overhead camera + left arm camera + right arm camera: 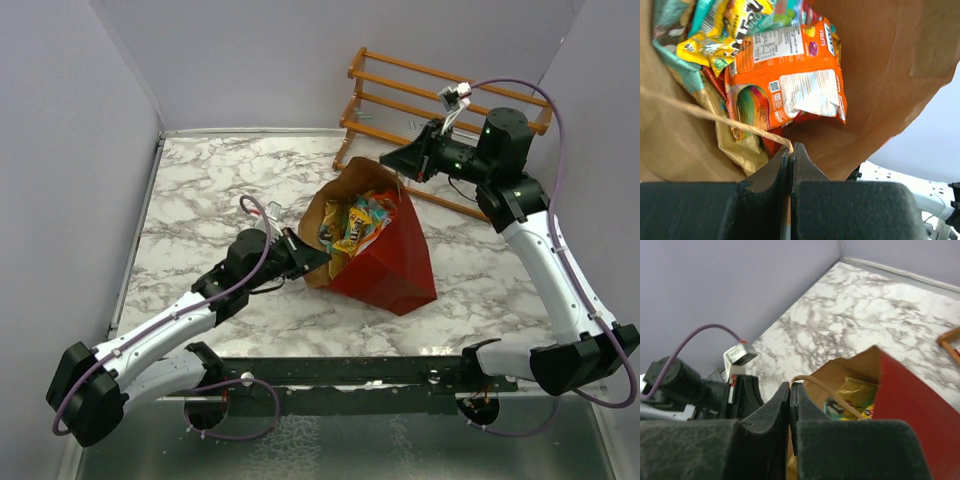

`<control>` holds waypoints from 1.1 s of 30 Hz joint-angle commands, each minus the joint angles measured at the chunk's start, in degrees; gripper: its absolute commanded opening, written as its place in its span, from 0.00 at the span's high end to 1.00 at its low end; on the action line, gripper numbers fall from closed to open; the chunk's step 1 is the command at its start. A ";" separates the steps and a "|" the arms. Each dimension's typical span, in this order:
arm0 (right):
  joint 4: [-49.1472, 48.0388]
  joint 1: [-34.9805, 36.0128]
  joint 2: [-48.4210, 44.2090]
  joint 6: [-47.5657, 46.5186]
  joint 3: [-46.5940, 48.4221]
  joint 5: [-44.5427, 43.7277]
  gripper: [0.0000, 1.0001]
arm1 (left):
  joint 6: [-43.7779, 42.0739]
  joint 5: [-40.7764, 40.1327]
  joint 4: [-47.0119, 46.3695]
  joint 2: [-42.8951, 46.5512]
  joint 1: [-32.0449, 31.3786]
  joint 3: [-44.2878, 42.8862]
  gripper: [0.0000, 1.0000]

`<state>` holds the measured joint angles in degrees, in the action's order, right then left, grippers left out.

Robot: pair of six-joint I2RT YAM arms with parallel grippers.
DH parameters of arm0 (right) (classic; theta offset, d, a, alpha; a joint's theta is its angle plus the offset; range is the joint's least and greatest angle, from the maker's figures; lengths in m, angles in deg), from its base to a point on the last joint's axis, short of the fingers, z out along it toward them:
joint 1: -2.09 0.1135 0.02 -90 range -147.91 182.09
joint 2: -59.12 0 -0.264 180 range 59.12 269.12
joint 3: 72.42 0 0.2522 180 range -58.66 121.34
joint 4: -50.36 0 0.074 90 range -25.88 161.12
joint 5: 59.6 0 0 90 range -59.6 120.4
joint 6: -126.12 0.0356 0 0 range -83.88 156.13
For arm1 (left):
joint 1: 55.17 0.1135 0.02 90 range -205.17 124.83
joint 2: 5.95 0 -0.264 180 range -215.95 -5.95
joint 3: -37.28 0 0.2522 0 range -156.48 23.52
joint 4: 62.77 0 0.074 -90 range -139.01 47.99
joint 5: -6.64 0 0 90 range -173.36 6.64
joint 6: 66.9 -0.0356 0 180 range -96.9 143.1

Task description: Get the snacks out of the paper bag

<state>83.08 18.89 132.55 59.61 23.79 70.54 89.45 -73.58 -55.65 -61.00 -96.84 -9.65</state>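
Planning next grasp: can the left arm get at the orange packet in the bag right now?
Probably not: left pincer is shut on the string handle. The orange packet lies uncovered just ahead, though.

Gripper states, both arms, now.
Left gripper: closed, pinching a string handle of the paper bag.
Right gripper: closed, pinching the bag's other string handle.

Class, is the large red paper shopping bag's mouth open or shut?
Open. The red paper shopping bag gapes wide, with crinkly foil snack packets visible inside.
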 commanded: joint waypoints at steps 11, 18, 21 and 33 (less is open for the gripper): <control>7.28 -0.19 -3.21 -10.64 4.57 -16.10 0.98 | -0.52 -3.28 -6.62 -6.42 -8.60 -5.84 1.00; 4.15 -0.19 -7.76 -6.80 -3.34 -8.53 0.98 | 0.90 -7.01 5.33 8.55 -8.71 2.69 0.78; 3.65 -0.19 -8.53 -7.12 -3.32 -8.04 0.98 | -0.40 -7.86 12.14 14.90 -8.78 4.14 0.51; 5.37 -0.19 -8.94 -7.50 -1.53 -8.31 0.98 | -19.58 -16.02 40.35 14.86 -8.78 -21.49 0.16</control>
<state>89.75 18.65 124.79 51.92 20.84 61.60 78.30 -86.89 -21.75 -41.15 -105.35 -24.08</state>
